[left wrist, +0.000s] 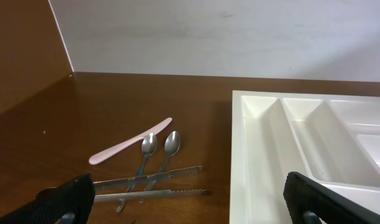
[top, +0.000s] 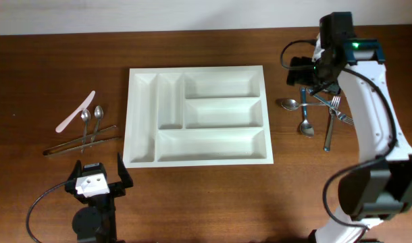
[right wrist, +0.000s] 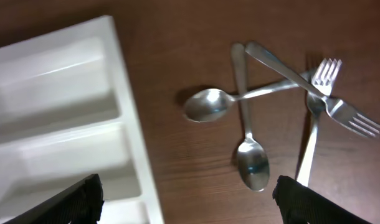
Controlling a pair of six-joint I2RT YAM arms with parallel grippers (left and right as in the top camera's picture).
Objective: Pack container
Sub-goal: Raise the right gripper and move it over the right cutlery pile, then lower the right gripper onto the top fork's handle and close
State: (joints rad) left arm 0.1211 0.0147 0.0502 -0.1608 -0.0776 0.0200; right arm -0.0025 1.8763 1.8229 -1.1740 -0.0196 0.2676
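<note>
One big brown wooden table (top: 57,54) stands by a plain white wall (left wrist: 240,37). In its middle lies the container (top: 196,69), white, smooth and boxy. Shiny metal spoons (right wrist: 251,163) lie right of it. Left fingers (left wrist: 65,199) and right fingers (right wrist: 71,202) are spread wide, holding nothing.

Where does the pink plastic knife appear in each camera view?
Overhead: the pink knife lies slanted at far left, left of the white tray, next to two teaspoons.
Left wrist: the pink knife is left of centre, beside the teaspoons, with the tray to its right.
Right wrist: not in it; this view shows the tray's opposite side.
Shared landmark: the white tray, visible in all three.
</note>
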